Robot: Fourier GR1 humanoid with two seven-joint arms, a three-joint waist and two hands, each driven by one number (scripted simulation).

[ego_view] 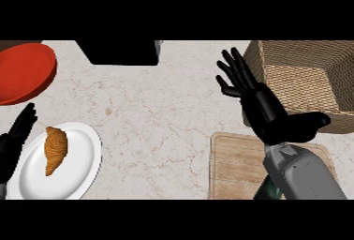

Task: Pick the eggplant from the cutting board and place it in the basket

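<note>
My right robot hand [259, 101] hangs open, holding nothing, above the pale wooden cutting board [235, 164] near the counter's front edge; the smooth, dark, mostly hidden eggplant [268, 191] wants a mid-body grasp.

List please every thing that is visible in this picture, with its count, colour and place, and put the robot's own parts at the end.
Basket: one, tan wicker, far right.
Cutting board: one, light wood, near right, partly under the right forearm.
Dark green thing: one, at the board's near edge, mostly hidden by the forearm; possibly the eggplant.
White plate: one, near left.
Croissant: one, golden brown, on the white plate.
Red plate: one, far left.
Black box: one, far edge, centre-left.
Counter: one, pale marble.
Right hand: black, open, beside the basket.
Left hand: black, open, left edge.
</note>
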